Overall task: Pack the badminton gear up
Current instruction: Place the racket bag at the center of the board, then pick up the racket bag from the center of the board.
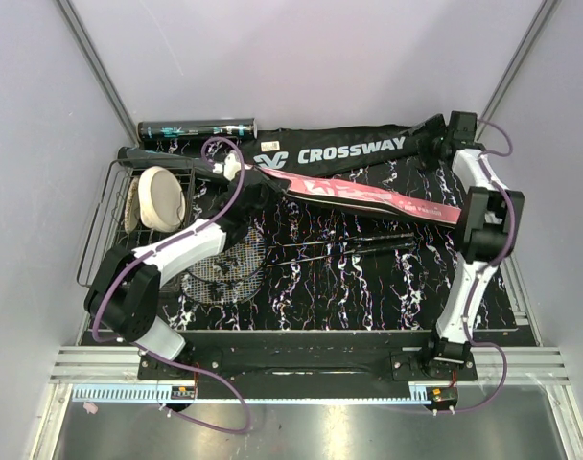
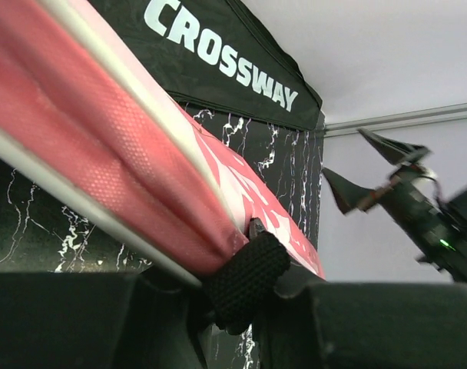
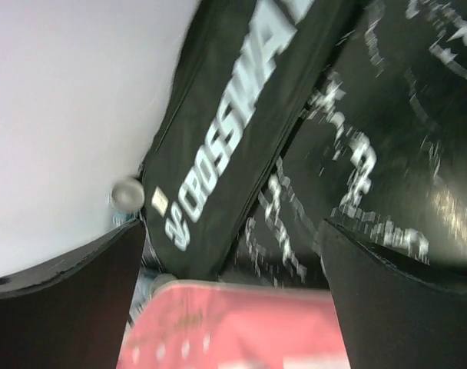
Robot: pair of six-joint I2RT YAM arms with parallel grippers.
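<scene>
Firmly, left gripper (image 2: 241,296) clamps pink case (image 2: 103,123); right gripper (image 3: 232,231) hangs agape.

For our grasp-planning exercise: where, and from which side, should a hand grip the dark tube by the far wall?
Probably mid-length, from straight above, fingers across its round body. The dark tube lies on its side along the wall, and the CROSSWAY bag crowds its right end.

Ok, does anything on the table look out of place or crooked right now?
The pink case lies slanted across the table, one end pinched in the left claw. Both rackets lie loose outside it, their heads partly hidden by the left arm. Nothing looks spilled or damaged.
</scene>
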